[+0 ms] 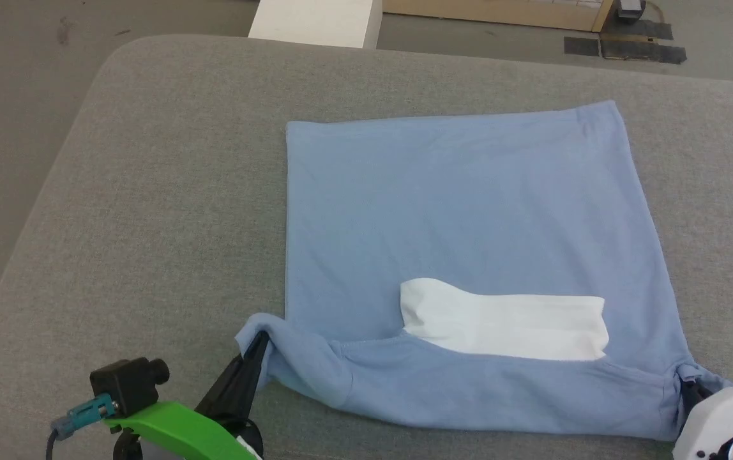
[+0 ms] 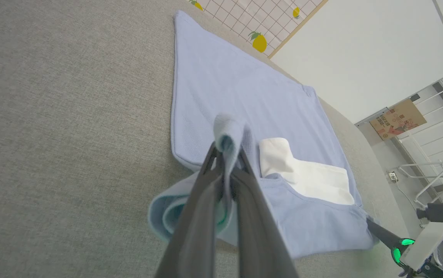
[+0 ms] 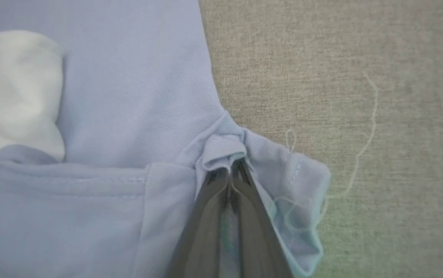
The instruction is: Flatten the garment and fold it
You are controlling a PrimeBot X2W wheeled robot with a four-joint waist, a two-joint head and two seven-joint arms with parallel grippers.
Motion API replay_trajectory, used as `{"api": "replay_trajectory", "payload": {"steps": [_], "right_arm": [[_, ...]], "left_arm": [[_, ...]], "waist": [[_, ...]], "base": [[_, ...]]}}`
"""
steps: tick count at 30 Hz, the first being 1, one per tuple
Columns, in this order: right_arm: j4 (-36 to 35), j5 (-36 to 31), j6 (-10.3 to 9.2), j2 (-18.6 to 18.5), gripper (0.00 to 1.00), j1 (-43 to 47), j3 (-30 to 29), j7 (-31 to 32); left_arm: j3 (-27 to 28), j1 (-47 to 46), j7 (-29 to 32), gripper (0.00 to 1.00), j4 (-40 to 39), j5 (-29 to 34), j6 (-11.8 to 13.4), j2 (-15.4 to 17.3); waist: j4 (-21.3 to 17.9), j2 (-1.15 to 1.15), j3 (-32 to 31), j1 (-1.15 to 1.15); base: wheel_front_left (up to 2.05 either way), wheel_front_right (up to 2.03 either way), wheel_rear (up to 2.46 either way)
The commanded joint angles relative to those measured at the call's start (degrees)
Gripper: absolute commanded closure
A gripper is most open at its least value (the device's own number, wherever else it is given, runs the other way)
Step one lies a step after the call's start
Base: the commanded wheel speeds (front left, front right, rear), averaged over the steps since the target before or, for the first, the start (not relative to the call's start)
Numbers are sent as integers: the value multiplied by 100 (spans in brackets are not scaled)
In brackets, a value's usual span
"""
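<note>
The garment, a light blue T-shirt, lies spread on the grey padded table, hem at the far side. Its near part lies doubled over, bunched at both near corners. My left gripper is shut on the near left corner of the garment; the cloth curls round the dark fingers. At the near right corner my right gripper is shut on a pinched fold of the garment. The right corner sits just above the table, the left one higher.
A white cloth lies on the garment by the neckline, between the grippers; it shows as the white cloth and the white cloth too. A white box stands on the floor beyond the table. A loose thread lies on the table.
</note>
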Motion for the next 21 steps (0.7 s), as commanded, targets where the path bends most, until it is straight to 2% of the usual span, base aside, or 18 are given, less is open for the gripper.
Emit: {"api": "replay_trajectory", "payload": {"steps": [1, 4, 10, 12, 16, 21], "right_arm": [[99, 79, -8, 29, 0, -63, 109, 218], [-374, 343, -8, -126, 0, -37, 119, 532], [-2013, 760, -8, -542, 0, -27, -181, 1386], [-2682, 749, -8, -761, 0, -434, -427, 1752], [-2639, 606, -8, -876, 0, -1176, -513, 1960], [-2121, 306, -8, -1031, 0, -2287, -333, 2108]], "left_arm": [[4, -85, -8, 100, -6, 5, -50, -13], [0, -37, -18, 100, -26, -10, -54, -8], [-55, -19, -72, 100, -98, -4, -89, -40], [-126, -97, -130, 100, -117, 42, -137, -85], [-231, -219, -198, 100, -115, 113, -203, -149], [-438, -454, -232, 100, -157, 255, -270, -258]], "waist": [[-37, 0, -20, 0], [-76, 0, -57, 0], [-79, 0, -10, 0], [1, 0, 151, 0], [130, 0, 391, 0], [403, 0, 814, 0]], "base": [[0, 0, 0], [0, 0, 0], [0, 0, 0], [0, 0, 0], [0, 0, 0], [0, 0, 0]]}}
